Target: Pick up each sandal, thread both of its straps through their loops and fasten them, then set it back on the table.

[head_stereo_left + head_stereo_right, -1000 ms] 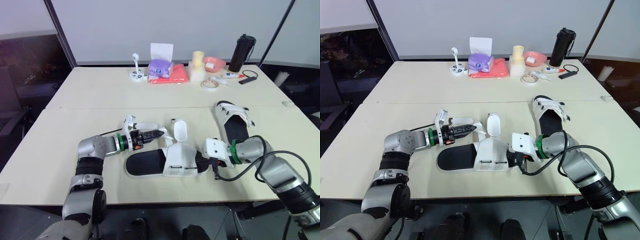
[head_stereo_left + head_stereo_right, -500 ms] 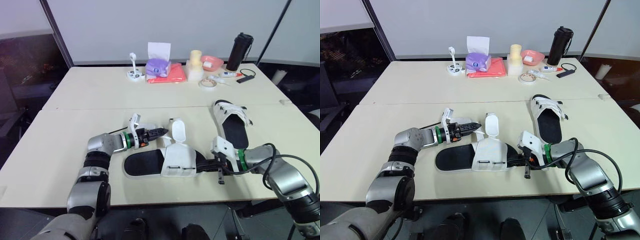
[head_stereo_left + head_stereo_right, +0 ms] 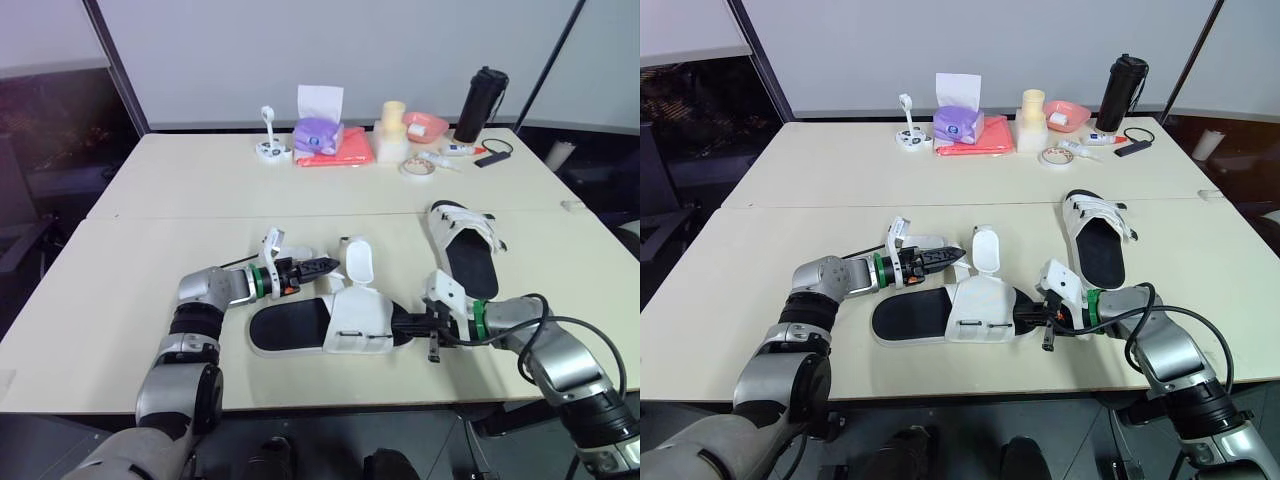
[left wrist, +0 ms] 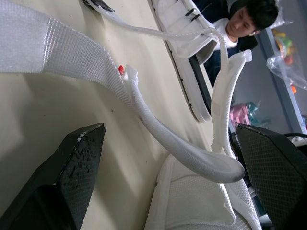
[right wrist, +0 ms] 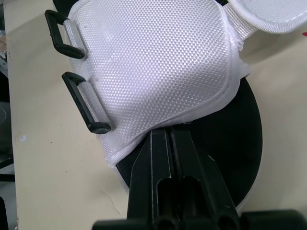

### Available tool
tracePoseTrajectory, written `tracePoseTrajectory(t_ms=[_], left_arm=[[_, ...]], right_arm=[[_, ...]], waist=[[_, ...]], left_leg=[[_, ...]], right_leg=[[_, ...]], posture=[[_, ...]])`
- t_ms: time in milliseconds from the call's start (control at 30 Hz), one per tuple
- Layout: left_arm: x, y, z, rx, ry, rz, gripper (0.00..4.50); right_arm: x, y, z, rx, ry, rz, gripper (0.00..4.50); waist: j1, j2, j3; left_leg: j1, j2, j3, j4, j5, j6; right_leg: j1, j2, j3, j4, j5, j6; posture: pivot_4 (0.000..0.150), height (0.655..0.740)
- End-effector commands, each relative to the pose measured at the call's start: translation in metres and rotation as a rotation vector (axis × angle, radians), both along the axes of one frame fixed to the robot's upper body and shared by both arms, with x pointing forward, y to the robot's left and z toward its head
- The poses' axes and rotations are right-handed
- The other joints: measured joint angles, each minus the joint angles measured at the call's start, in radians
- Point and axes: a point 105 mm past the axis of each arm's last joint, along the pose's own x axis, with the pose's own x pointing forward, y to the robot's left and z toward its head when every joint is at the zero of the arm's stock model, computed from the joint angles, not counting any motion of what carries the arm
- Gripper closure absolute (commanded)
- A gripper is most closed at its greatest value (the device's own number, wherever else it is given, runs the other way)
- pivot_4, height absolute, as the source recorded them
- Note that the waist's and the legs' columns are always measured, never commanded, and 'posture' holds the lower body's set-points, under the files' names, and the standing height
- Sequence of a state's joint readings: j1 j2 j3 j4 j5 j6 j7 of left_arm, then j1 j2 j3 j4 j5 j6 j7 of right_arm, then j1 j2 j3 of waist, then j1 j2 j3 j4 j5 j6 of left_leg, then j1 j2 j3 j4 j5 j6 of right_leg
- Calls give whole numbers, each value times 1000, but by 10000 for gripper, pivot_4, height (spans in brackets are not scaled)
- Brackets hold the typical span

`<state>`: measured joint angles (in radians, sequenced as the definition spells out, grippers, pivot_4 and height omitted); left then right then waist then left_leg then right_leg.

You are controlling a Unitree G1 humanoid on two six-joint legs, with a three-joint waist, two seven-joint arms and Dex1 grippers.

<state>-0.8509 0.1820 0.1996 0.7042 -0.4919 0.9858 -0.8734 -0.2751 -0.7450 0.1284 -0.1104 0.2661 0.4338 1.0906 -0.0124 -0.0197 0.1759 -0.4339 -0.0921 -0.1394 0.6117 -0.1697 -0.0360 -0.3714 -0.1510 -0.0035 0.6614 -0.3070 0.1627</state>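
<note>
A white sandal [image 3: 330, 325] with a black sole lies flat near the front of the bench [image 3: 200, 190]. Its straps [image 3: 357, 262] are loose and its two black loops [image 5: 81, 103] empty, so threading looks unstarted. The right gripper [image 5: 165, 136], jaws together, is tucked under the mesh upper. The left gripper [image 3: 318, 267], jaws apart, faces a loose strap. A second sandal [image 3: 468, 245] lies farther right; I cannot tell whether it is fastened.
</note>
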Motion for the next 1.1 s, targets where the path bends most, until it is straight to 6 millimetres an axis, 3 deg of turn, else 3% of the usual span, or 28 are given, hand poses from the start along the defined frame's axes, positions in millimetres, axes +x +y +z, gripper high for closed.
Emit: tracePoseTrajectory(t_ms=[33,133,533,733,1100], left_arm=[[2,-5,14,-32,-56,-14,0],[3,-5,15,-33,-57,-10,0],[22,-16,21,-119,25,85,0],[36,-23,49,-237,17,134,0],[37,-20,89,-387,-80,106,0]], right_arm=[[-6,-15,-30,-84,67,-53,44795],[-12,-15,-40,-111,85,-43,44795],[-12,-10,-37,-113,63,-27,44795],[-12,-11,-38,-126,56,-30,44795],[-11,-12,-38,-131,46,-41,44795]], waist=[[0,0,0],[1,-1,0],[1,-3,-2],[0,-3,-1],[-1,-4,-1]], left_leg=[[0,0,0,0,0,0],[0,0,0,0,0,0],[0,0,0,0,0,0],[0,0,0,0,0,0],[0,0,0,0,0,0]], right_leg=[[0,0,0,0,0,0],[1,0,0,0,0,0],[1,0,-1,-2,0,0],[2,0,-1,-2,0,0],[2,0,-1,-2,0,0]], posture=[[1500,7400],[1500,7400],[1500,7400],[1500,7400],[1500,7400]])
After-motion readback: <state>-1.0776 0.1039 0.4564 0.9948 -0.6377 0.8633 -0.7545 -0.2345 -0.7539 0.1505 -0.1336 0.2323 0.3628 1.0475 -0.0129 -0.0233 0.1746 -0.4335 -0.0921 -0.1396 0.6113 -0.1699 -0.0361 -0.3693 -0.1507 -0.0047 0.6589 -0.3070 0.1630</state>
